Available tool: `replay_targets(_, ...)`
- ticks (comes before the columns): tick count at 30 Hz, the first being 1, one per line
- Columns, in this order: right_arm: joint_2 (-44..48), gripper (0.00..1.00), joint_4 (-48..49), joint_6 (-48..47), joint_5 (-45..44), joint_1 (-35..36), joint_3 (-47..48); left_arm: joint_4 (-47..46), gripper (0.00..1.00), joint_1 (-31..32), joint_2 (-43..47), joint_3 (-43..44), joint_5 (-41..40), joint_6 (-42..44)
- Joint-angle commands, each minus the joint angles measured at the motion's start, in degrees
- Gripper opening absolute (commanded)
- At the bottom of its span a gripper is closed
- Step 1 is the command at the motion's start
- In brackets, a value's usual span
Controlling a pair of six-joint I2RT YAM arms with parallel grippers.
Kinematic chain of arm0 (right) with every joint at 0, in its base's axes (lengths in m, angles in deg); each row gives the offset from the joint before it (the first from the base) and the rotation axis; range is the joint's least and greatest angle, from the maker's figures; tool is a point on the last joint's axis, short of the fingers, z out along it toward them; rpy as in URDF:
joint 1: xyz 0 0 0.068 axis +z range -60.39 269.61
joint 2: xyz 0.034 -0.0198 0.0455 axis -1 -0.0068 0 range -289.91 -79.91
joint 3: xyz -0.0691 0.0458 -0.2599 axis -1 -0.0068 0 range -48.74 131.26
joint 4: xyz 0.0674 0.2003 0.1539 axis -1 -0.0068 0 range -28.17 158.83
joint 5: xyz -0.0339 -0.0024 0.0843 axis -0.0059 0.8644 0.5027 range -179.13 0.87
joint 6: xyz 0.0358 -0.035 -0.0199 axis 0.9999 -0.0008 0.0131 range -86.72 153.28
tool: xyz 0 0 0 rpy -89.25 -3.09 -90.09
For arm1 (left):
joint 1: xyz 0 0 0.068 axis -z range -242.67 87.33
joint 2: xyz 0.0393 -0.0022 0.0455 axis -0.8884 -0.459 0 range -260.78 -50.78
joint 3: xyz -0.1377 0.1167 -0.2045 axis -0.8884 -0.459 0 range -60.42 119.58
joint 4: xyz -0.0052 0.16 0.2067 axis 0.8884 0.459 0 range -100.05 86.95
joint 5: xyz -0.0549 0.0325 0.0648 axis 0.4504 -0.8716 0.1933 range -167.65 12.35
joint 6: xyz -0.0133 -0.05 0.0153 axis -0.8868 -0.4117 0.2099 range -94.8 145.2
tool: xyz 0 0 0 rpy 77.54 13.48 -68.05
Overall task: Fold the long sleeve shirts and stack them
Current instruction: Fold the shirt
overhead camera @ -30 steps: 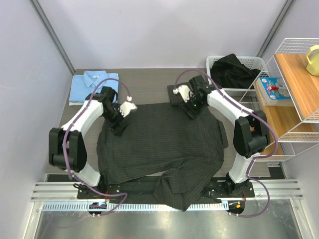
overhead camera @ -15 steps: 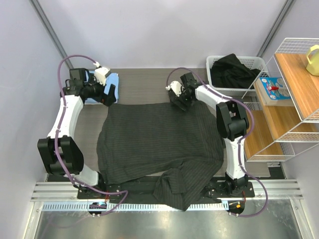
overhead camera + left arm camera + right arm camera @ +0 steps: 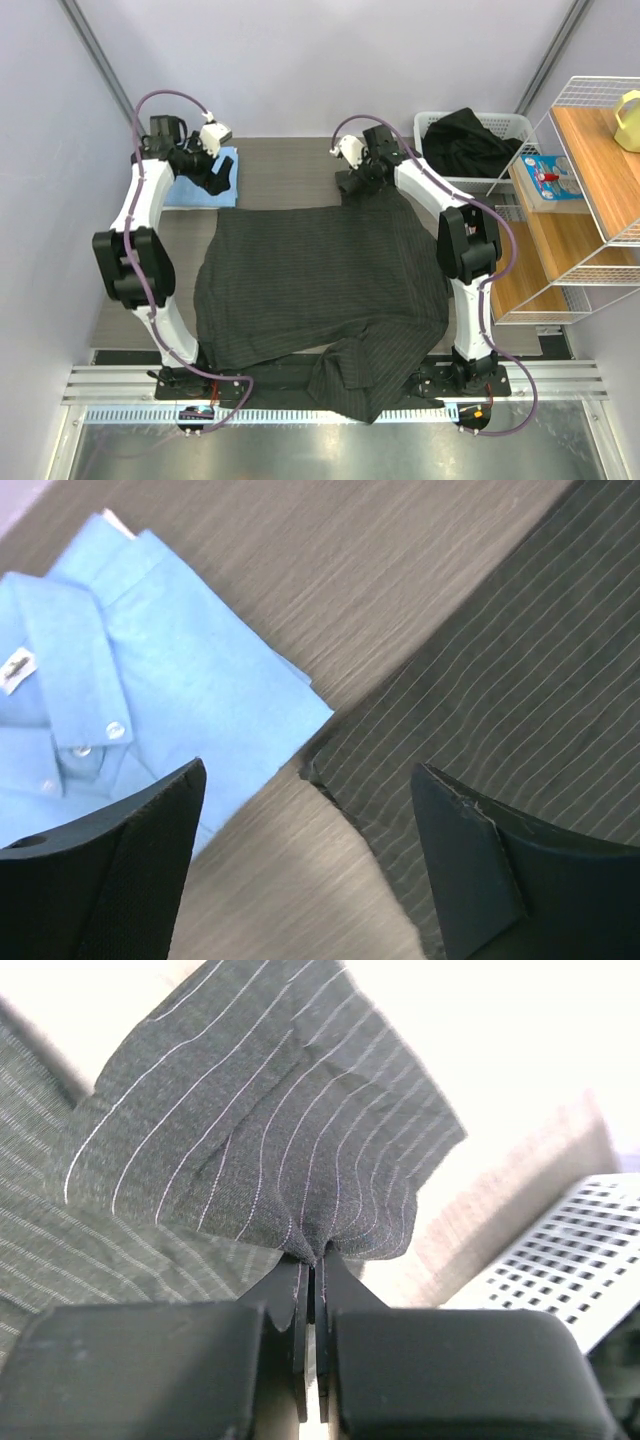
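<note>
- The pinstriped shirt [image 3: 320, 285] is black-charcoal with fine pale lines. It lies spread wide over the middle of the desk [image 3: 290, 165], and part of it hangs over the near edge in loose folds.
- The light blue shirt [image 3: 150, 680] is plain and folded into a neat rectangle at the far left corner of the desk. Its collar and small buttons face up.
- Both are thin woven cloth. The desk has a grey-brown wood-grain surface.
- The right fingers [image 3: 300, 1285] are closed tightly on a flap of the pinstriped shirt at its far edge, and the cloth puckers where they pinch it.
- The left fingers [image 3: 222, 180] are spread apart and hold nothing. They hover over the right part of the light blue shirt, just beyond the far left corner of the pinstriped shirt.
</note>
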Motion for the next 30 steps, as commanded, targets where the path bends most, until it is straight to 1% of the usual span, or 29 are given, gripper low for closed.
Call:
replay_targets(1,4.3,0.01,2.9,-0.3,-2.9,-0.9,4.9,12.9,0.81,-0.2,-7.2,7.1,3.8,13.5)
replay_targets(2,4.9,0.01,3.6,1.2,-4.0,-1.0,5.5,13.9,0.80,-0.2,-8.0,7.9,4.3,18.0)
replay_targets(5,6.4,0.01,7.6,3.8,-5.7,-2.1,7.9,14.8,0.73,0.3,-11.2,9.6,3.9,24.7)
replay_targets(8,7.0,0.01,10.8,4.4,-7.0,-2.4,9.5,14.5,0.70,1.0,-14.0,10.9,3.5,28.3)
replay_targets(13,7.6,0.01,10.9,4.8,-7.3,-2.5,10.8,17.7,0.61,2.8,-20.3,16.8,1.0,31.8)
replay_targets(15,8.1,0.01,10.9,4.9,-7.6,-2.5,10.5,18.9,0.59,3.4,-22.5,17.6,-0.5,33.7)
replay_targets(19,9.1,0.01,10.9,4.7,-7.8,-2.4,9.6,17.4,0.57,4.2,-24.8,17.3,-3.2,35.0)
replay_targets(24,9.9,0.01,10.9,4.6,-7.8,-2.5,9.0,18.8,0.52,4.2,-26.3,16.8,-5.2,37.7)
replay_targets(28,9.9,0.01,10.9,4.5,-7.9,-2.5,9.0,19.7,0.43,4.2,-26.1,15.4,-6.2,39.2)
replay_targets(30,10.1,0.01,10.8,4.4,-7.9,-2.4,9.1,20.3,0.40,4.2,-25.0,14.9,-5.2,39.8)
